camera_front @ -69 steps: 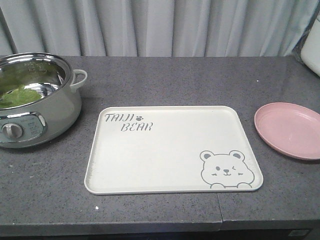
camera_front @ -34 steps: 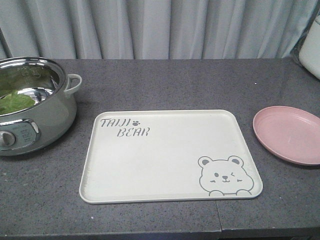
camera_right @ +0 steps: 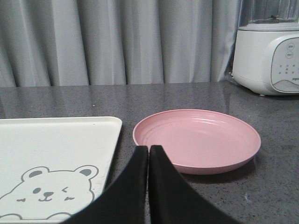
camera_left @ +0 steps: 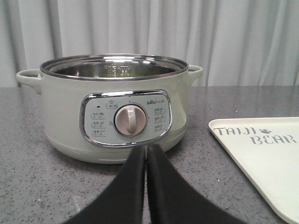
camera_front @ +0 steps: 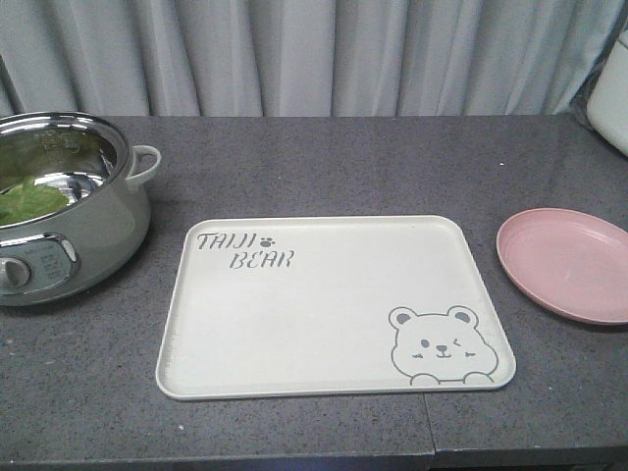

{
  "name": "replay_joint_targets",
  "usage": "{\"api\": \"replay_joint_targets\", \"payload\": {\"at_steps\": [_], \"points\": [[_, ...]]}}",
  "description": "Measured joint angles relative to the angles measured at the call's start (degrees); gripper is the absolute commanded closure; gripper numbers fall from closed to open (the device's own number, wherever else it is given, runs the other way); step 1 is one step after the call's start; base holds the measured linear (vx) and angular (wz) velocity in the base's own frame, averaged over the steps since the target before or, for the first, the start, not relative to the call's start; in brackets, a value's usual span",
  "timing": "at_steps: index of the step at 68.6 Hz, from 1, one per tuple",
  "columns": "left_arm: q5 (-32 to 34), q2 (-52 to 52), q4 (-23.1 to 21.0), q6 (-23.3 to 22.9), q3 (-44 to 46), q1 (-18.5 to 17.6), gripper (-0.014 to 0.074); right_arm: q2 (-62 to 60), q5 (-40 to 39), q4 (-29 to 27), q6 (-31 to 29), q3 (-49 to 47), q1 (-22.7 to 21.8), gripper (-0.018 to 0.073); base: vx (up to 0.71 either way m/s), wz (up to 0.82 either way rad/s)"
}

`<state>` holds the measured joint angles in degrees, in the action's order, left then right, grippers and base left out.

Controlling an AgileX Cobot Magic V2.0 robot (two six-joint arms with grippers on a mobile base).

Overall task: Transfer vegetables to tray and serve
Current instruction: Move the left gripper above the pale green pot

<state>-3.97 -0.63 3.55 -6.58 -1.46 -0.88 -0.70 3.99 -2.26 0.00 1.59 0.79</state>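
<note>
Green lettuce (camera_front: 29, 201) sat in the upper-left pot (camera_front: 98, 235); left gripper (camera_left: 146, 149), pinched empty like right gripper (camera_right: 148, 150), needed opening wide before dipping.

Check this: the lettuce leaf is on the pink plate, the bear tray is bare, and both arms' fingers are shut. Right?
One thing is off. The lettuce leaf lies inside the electric pot, not on the pink plate, as the front-facing view shows. The bear tray is bare, and the left fingers and right fingers are shut.
</note>
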Motion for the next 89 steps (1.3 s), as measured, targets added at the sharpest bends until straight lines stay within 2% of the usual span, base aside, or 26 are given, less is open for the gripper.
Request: {"api": "replay_joint_targets", "payload": {"at_steps": [71,79,89], "points": [[0.05,0.00,0.00,0.00,0.00,0.00,0.0602,0.00,0.00,0.00,0.00,0.00,0.00,0.0565,0.00,0.00],[2.98,0.00,0.00,0.00,0.00,0.00,0.0602,0.00,0.00,-0.07,0.00,0.00,0.00,0.0565,0.00,0.00],[2.88,0.00,0.00,0.00,6.46,0.00,0.0602,1.01,1.87,-0.25,0.00,-4.86,0.00,0.0565,0.00,0.00]]}}
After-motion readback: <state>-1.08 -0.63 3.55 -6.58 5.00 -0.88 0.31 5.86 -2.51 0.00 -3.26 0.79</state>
